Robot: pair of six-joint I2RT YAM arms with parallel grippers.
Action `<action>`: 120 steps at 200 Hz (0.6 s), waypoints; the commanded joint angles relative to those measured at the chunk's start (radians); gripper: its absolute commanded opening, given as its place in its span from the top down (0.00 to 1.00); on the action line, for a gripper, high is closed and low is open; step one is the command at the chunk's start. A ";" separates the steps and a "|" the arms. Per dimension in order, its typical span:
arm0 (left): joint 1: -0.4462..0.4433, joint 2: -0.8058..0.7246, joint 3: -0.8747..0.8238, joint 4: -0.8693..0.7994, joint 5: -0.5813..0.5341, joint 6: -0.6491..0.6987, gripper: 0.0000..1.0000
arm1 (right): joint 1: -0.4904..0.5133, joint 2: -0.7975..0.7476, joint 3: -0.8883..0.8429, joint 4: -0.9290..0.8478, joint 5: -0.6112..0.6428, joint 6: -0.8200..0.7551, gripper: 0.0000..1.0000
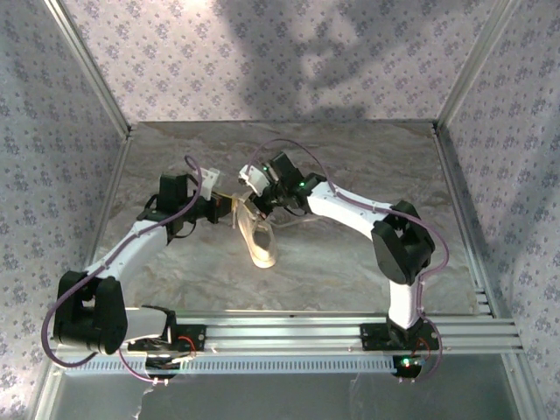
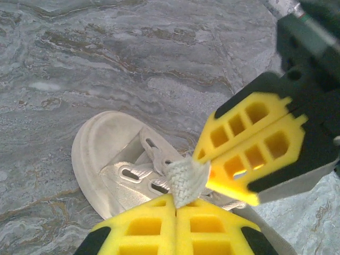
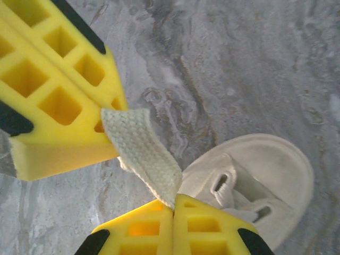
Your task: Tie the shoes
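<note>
Pinching tight, the left gripper and the right gripper are both closed on one short bit of lace, tip beside tip. Just below them the shoe is seen on the table, near its middle. If the lace is pulled too hard, it may be yanked free, or the shoe dragged.

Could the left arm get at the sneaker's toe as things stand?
Probably, but not freely: the left gripper is shut on the lace, which the right gripper also pinches. The toe itself lies uncovered nearby.
</note>
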 commanded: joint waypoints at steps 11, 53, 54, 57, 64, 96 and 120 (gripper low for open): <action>-0.017 0.002 -0.009 0.036 0.036 -0.002 0.86 | -0.009 -0.080 -0.046 0.076 0.080 0.007 1.00; -0.021 -0.034 -0.018 0.039 0.018 0.065 0.60 | -0.017 -0.072 -0.029 0.049 0.048 0.003 1.00; -0.021 -0.036 -0.020 0.041 0.017 0.068 0.60 | -0.016 -0.071 -0.029 0.048 0.047 0.002 1.00; -0.021 -0.040 -0.022 0.044 0.015 0.076 0.60 | -0.017 -0.070 -0.027 0.046 0.045 0.002 1.00; -0.021 -0.051 -0.028 0.053 0.012 0.092 0.60 | -0.017 -0.067 -0.024 0.042 0.039 0.001 1.00; -0.022 -0.056 -0.054 0.124 0.061 0.152 0.61 | -0.018 -0.056 -0.015 0.025 0.015 -0.002 1.00; -0.029 -0.037 -0.065 0.183 0.099 0.166 0.61 | -0.023 -0.053 -0.012 0.013 0.014 -0.010 1.00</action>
